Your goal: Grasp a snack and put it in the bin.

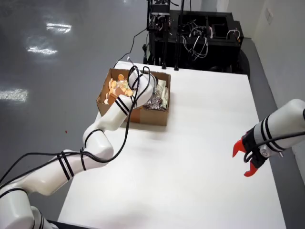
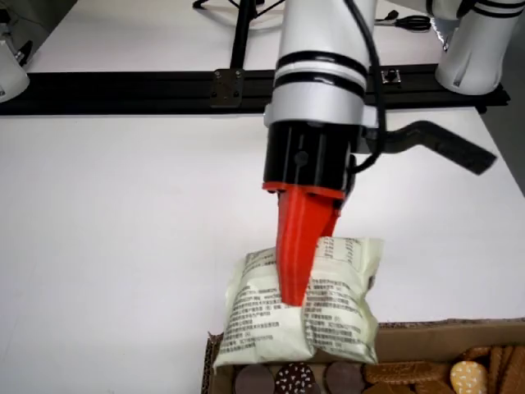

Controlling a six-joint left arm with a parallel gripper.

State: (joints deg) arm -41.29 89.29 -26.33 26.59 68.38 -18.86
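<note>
In the low view by the box, my red gripper (image 2: 295, 291) points straight down, shut on the upper middle of a pale green snack bag (image 2: 332, 316). The bag stands tilted over the back rim of the cardboard box (image 2: 426, 332), with its lower edge inside. Seen from above, the white working arm reaches from the lower left into the same box (image 1: 157, 117). There its wrist covers the gripper, and only a strip of the green bag (image 1: 162, 89) shows past it.
The box holds round biscuits (image 2: 295, 379), orange snacks (image 1: 116, 88) and a dark foil packet (image 1: 155, 102). A second arm hangs still at the table's right edge with its red gripper (image 1: 248, 160) open. A black rail (image 2: 164, 86) and equipment rack (image 1: 200, 33) stand behind the table.
</note>
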